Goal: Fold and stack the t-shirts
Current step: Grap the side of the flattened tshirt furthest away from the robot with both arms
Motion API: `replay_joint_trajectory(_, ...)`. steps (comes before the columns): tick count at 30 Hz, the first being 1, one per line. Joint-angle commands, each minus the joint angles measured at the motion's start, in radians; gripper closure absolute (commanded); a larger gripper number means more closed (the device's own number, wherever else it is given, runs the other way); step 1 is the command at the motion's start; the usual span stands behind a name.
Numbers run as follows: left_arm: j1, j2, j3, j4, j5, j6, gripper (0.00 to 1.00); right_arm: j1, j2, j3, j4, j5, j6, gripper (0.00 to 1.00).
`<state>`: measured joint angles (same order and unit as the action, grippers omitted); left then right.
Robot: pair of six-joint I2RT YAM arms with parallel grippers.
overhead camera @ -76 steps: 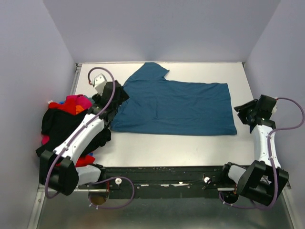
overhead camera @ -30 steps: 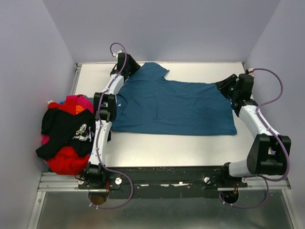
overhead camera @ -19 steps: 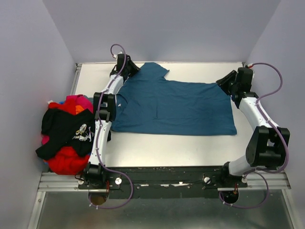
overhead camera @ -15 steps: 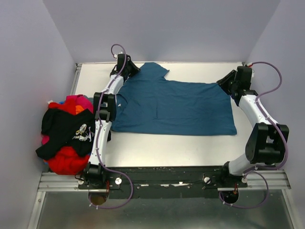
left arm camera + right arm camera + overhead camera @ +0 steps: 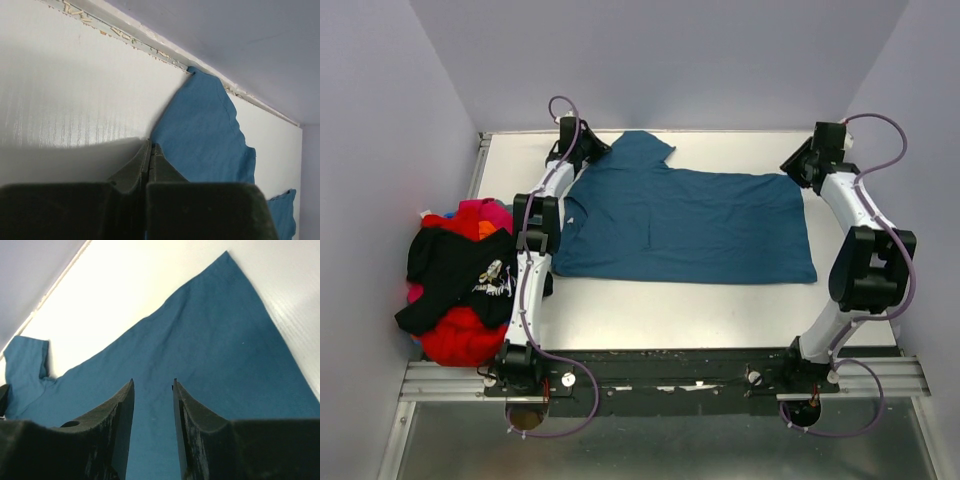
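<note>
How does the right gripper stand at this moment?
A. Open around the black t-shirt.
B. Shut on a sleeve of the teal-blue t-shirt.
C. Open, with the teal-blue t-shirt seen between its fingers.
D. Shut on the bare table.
C: in the right wrist view the right gripper has its fingers apart, and the teal-blue t-shirt shows in the gap, lying on the table.

text: none legible | black t-shirt [image 5: 455, 262] print: seemingly unreadable
</note>
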<state>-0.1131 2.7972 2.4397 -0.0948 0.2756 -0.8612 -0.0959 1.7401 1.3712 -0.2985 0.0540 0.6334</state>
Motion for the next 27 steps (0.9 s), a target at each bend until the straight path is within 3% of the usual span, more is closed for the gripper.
replay_joint_trajectory(1,0.018,-0.039,-0.065,0.078,0.047,0.025,1.0,-0.041,0.096,0.127,-0.151,0.05,-0.032,0.56)
replay_joint_trajectory(12,0.01,-0.1,-0.119,0.13,0.074,0.132,1.0,-0.068,0.389,0.443,-0.338,0.098,-0.09,0.55)
replay_joint_trajectory(16,-0.007,-0.122,-0.136,0.096,0.019,0.205,1.0,-0.071,0.505,0.596,-0.402,0.106,-0.092,0.56)
replay_joint_trajectory(27,-0.017,-0.128,-0.136,0.098,0.011,0.205,1.0,-0.126,0.734,0.877,-0.515,0.038,-0.052,0.56)
